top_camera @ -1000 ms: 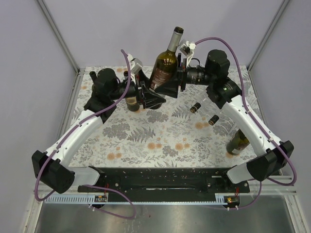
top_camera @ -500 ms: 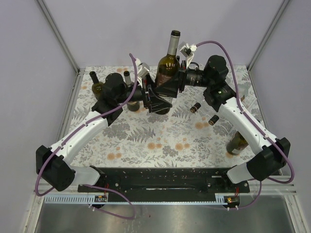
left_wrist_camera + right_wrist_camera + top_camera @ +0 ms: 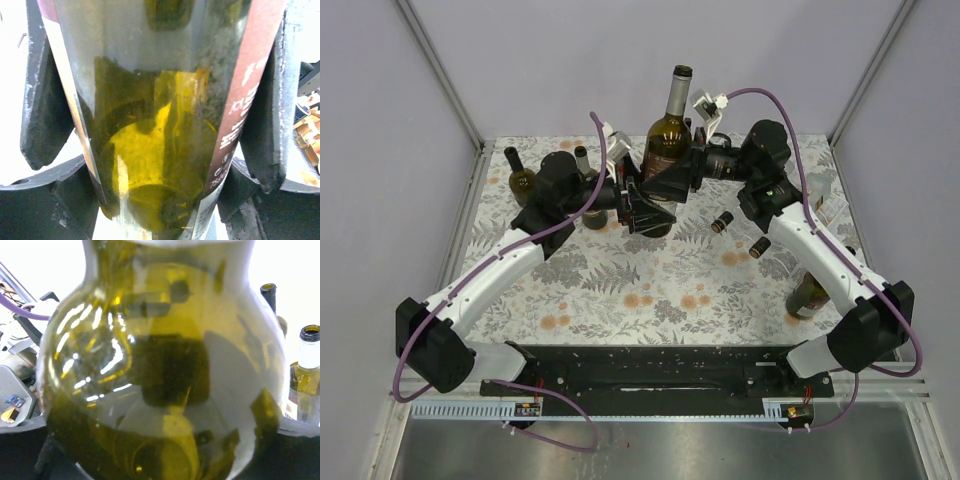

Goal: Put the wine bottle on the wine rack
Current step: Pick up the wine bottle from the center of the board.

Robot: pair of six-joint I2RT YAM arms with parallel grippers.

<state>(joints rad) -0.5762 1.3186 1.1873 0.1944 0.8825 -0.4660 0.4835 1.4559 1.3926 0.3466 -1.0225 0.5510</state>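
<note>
Wine bottle point(image 3: 667, 135) now stands upright (tilted a second ago), held aloft left of the wine rack point(image 3: 772, 268), not yet cradled. Left fingers point(image 3: 42, 100) clamp its lower body. Right fingers point(image 3: 672, 182) have closed in at the shoulder; firm grip cannot be told. Handover appears underway.

Noted floral-print worktop point(image 3: 650, 290) under everything. Logged green bottle point(image 3: 520, 180) upright at back left, with pale-necked bottle point(image 3: 582, 158) near its right, partly hidden. Saw two dark bottle necks point(image 3: 723, 221) right of centre, close together. Found second green bottle point(image 3: 808, 296) near right edge, partly hidden.
</note>
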